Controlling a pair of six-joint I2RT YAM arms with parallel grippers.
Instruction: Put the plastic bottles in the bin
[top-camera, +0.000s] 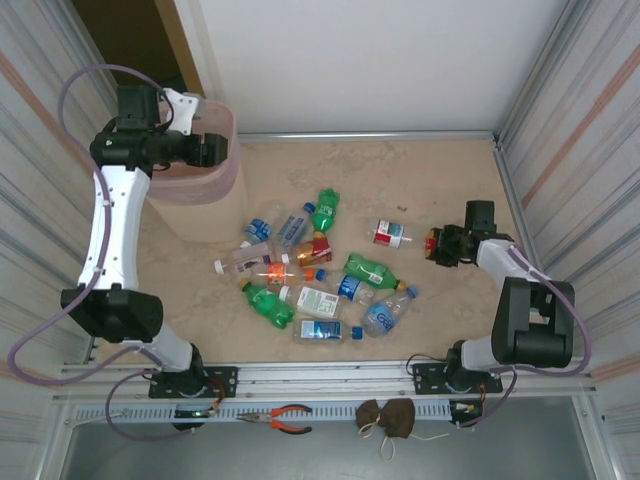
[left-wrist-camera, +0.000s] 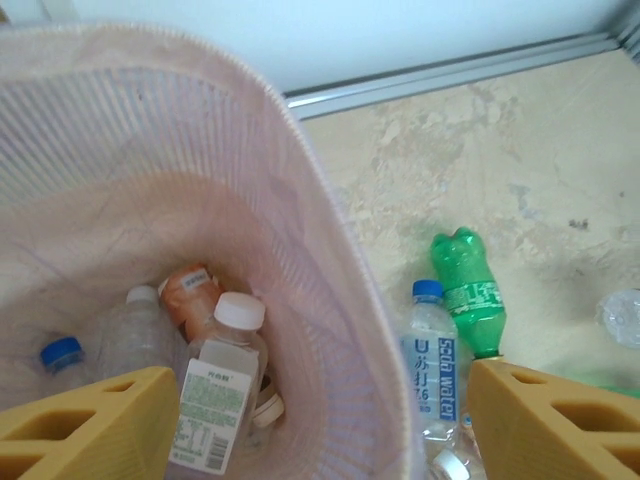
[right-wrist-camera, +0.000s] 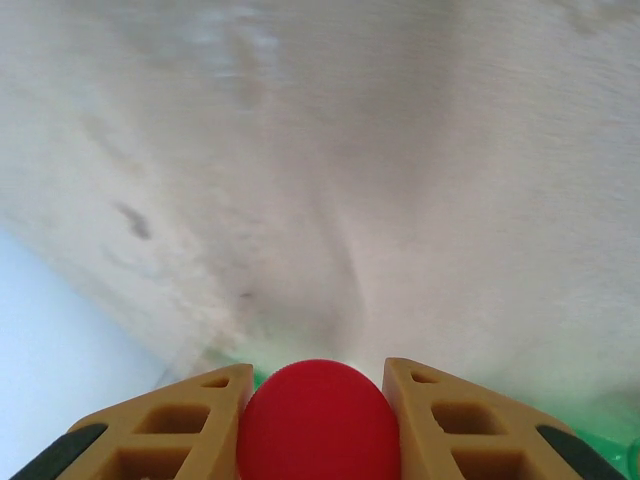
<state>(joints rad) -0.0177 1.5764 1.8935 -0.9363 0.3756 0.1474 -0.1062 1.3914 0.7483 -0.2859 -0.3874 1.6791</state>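
While the right jaws are clamped on a red-capped bottle (right-wrist-camera: 312, 420) at the right of the tabletop (top-camera: 440, 170), most of the job is left.
The left jaws gape wide and empty over the bin (left-wrist-camera: 300, 130). Its ribbed, translucent pink wall curves round four or so bottles lying at the bottom, among them a milky white-capped one (left-wrist-camera: 215, 390) and a blue cap (left-wrist-camera: 62, 352). A dozen or so plastic bottles (top-camera: 310, 270) lie heaped mid-tabletop, apart from the bin: thin clear or green shells with glossy labels on pale, mottled, stone-look board.
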